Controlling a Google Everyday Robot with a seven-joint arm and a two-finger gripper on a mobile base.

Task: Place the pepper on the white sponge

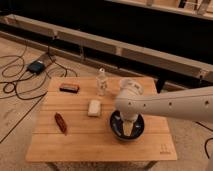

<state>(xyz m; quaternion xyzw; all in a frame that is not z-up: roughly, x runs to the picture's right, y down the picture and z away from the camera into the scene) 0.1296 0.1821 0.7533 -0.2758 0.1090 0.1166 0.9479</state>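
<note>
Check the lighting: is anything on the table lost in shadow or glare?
Camera view: soft, even light on the table; the pepper and white sponge stand out against it, no glare. The background is dark. The dark bowl, under the gripper, is the dimmest spot.

1 cam — high, tilted down at table (75,145); claw (129,129) at bowl (114,125).

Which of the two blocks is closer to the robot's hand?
The white sponge, beside the bowl where the gripper hangs; the dark block lies farther left.
</note>
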